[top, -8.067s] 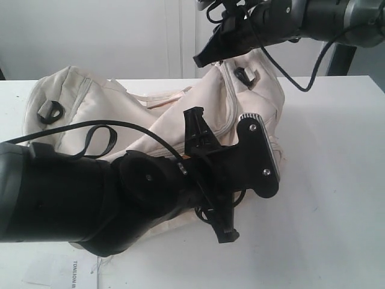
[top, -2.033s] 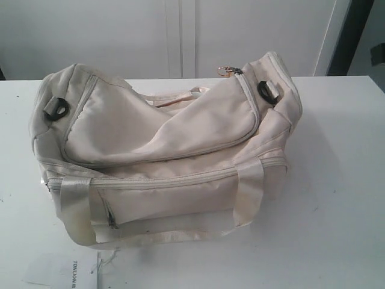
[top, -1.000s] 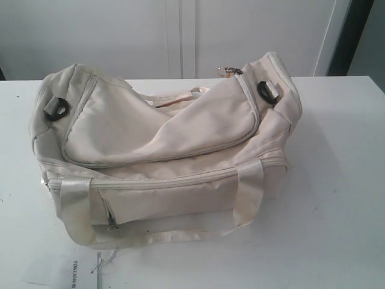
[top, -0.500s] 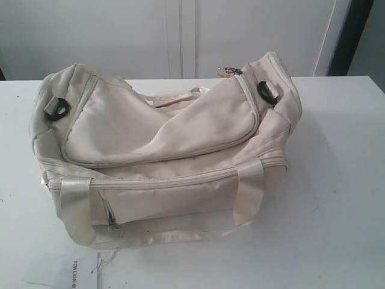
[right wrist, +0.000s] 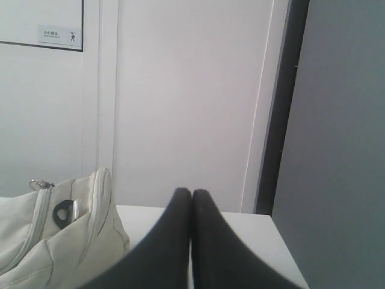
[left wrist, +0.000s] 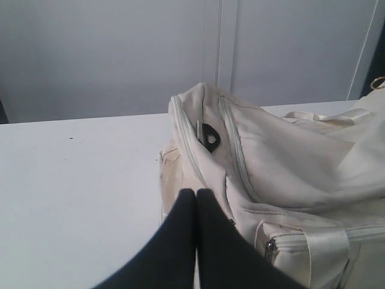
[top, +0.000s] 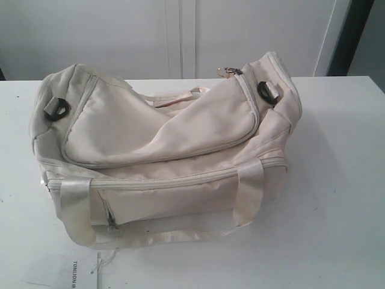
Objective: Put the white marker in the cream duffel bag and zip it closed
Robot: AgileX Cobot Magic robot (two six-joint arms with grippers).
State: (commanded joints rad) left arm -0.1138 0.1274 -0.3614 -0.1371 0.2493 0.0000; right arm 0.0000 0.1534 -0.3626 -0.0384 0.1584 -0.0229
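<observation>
Left gripper [left wrist: 196, 192]: fingers pressed together, nothing between them, near the left end of the cream duffel bag [top: 162, 150].

Bag sits mid-table. Top flap zip shut along its visible run, with the pull [top: 227, 71] at the right end. Contents hidden, so the white marker cannot be seen.

Right gripper [right wrist: 191, 191]: fingers together, empty, off the bag's right end.

Grippers show only in the wrist views. Only the exterior view shows the whole front handle [top: 75, 208] and the paper slip [top: 60, 271] at the near edge.

Table [top: 337, 180]: wide bare stretch right of the bag, narrower strip on its left.

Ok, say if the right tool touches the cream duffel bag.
Apart: exterior view shows the cream duffel bag with no tool on it; right tool points past it.
</observation>
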